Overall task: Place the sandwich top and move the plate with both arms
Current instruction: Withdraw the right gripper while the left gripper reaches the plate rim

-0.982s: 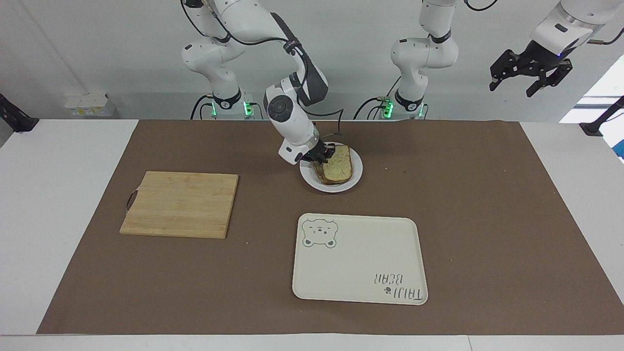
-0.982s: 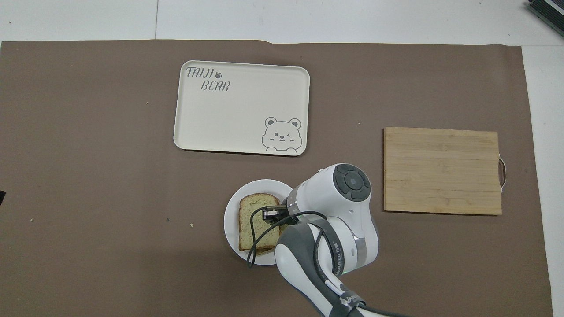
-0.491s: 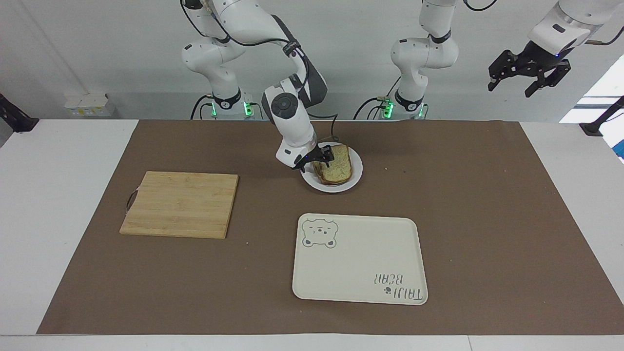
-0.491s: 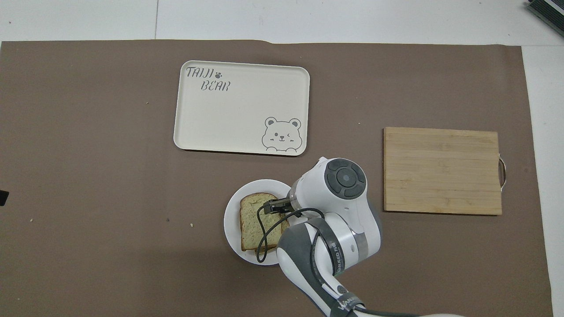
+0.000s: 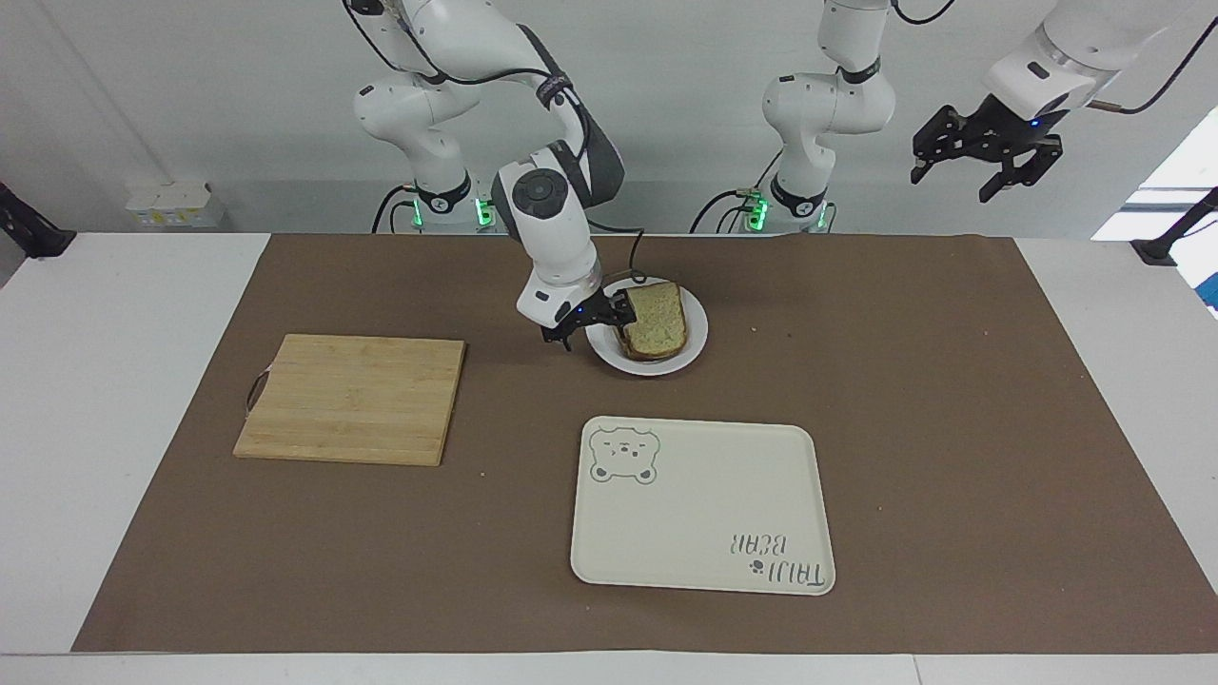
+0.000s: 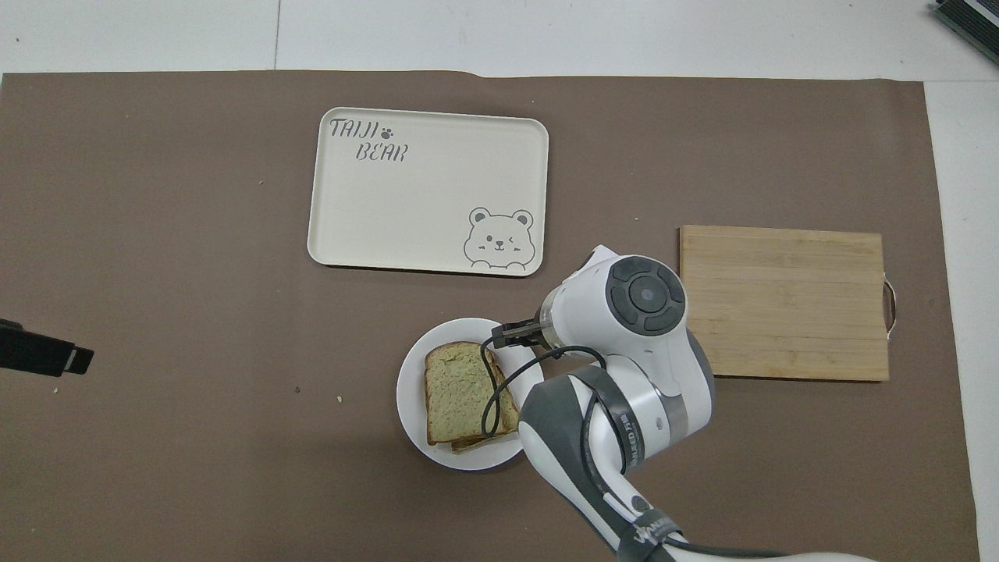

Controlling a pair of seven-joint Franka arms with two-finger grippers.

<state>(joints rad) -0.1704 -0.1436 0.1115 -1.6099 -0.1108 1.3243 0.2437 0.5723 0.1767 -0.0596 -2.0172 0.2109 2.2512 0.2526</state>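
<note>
The bread slice (image 5: 657, 319) is laid on top of another slice on the white plate (image 5: 692, 344), w/ the plate set between the robots and the tray (image 5: 699, 504). The right gripper (image 5: 592, 323) is seen at the plate's edge, toward the cutting board (image 5: 352, 398), fingers spread open, nothing held. The left gripper (image 5: 985, 152) is raised high over the left arm's end of the table, fingers open, empty.

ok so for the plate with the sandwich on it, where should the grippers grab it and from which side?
Judging by its pose, take the plate by its bare rim, one gripper at each arm's end. The bread covers the middle, and the rim lies low on the mat, so come in low from the sides. The right gripper hangs open just off the rim at its own end; the left gripper is open, high up.
</note>
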